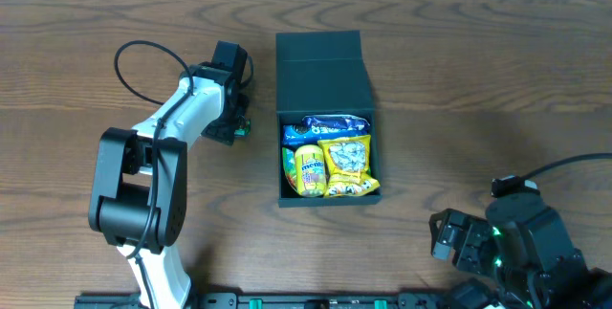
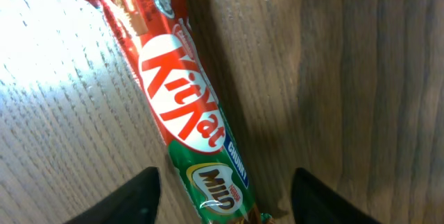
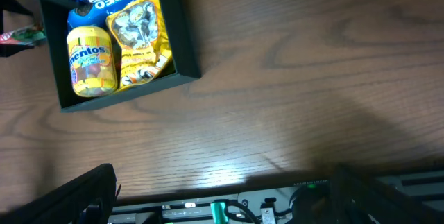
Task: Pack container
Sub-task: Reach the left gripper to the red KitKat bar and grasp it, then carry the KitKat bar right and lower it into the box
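The dark teal-black container (image 1: 323,65) lies in the middle of the table with its flap lid open toward the back. It holds a blue Oreo packet (image 1: 323,125), a yellow Mentos tub (image 1: 308,170) and a yellow snack bag (image 1: 349,165), and it also shows in the right wrist view (image 3: 182,44). A red and green KitKat Milo bar (image 2: 182,106) lies on the wood left of the container. My left gripper (image 2: 225,200) is open, its fingers on either side of the bar's green end. My right gripper (image 3: 222,196) is open and empty over the table's front right edge.
The wooden table (image 1: 478,60) stretches to the right and back. The table's front edge and a metal rail with green parts (image 3: 215,210) lie below my right gripper. My left arm's black cable (image 1: 143,55) loops at the back left.
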`<state>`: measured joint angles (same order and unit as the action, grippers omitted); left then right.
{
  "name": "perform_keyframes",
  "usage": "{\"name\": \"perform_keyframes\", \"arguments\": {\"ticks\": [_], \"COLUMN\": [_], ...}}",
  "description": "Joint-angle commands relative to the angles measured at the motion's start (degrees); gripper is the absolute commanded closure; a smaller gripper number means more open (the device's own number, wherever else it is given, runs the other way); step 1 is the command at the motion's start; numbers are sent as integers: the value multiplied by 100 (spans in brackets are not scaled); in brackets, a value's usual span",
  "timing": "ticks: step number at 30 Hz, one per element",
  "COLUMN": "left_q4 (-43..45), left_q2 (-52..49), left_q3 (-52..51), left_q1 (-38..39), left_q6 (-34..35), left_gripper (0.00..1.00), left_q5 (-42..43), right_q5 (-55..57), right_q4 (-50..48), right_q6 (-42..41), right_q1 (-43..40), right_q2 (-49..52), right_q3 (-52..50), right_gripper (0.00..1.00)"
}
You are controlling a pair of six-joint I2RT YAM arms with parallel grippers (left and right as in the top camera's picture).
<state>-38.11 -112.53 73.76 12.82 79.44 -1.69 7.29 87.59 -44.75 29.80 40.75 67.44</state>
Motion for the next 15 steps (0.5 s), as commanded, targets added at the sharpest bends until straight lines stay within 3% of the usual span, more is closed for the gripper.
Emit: {"name": "perform_keyframes", "arguments": {"ticks": [1,4,15], "left_q4": [-7,2,243], "left_q2": [-72,-72,-72], "left_q3": [-92,-107,-393], "left_q1": [-44,-44,-44], "left_q6": [-114,-249,-321], "left_gripper": [48,53,54], "left_q5": [-57,-59,11], "right_q5": [20,20,20], "right_q4": [4,4,4], "right_q6": [-63,-63,-63], "right_q1": [-96,-96,-96], "right_q2": [-20,-20,-20], "right_q3": [39,39,39], "right_gripper": [3,2,2]}}
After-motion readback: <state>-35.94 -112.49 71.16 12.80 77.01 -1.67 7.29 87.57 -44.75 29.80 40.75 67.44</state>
